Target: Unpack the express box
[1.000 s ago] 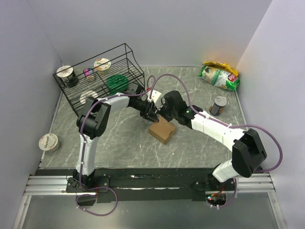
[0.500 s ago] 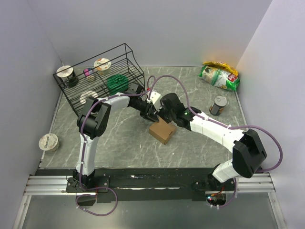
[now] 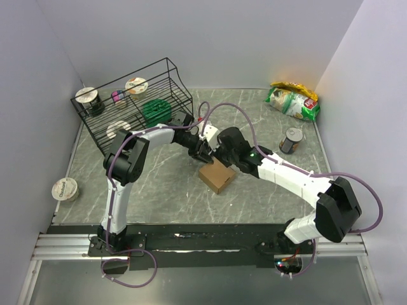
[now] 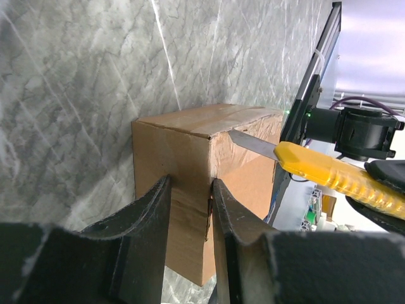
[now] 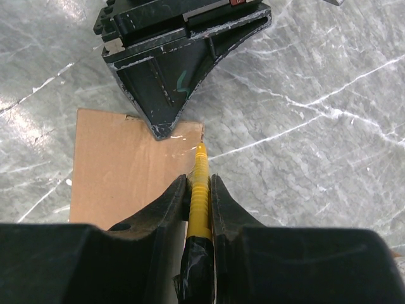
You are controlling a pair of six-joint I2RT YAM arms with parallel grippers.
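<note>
The express box (image 3: 217, 175) is a small brown carton, shut, on the grey marble table at the centre. My left gripper (image 3: 203, 152) is at its far corner, and in the left wrist view (image 4: 190, 183) its fingers are shut on a side panel of the box (image 4: 171, 152). My right gripper (image 3: 220, 152) is shut on a yellow utility knife (image 5: 200, 190). The knife's blade (image 4: 253, 144) rests at the box's top edge by that same corner. The right wrist view shows the box top (image 5: 120, 164) under the left gripper's body.
A black wire rack (image 3: 137, 105) with cups and a green lid stands at the back left. A green snack bag (image 3: 292, 101) lies at the back right, with a can (image 3: 292, 140) in front of it. A cup (image 3: 65, 189) lies at the left edge.
My right arm has shifted a little right and toward the front, bringing the knife closer over the box corner. The left gripper and the box have stayed put.
</note>
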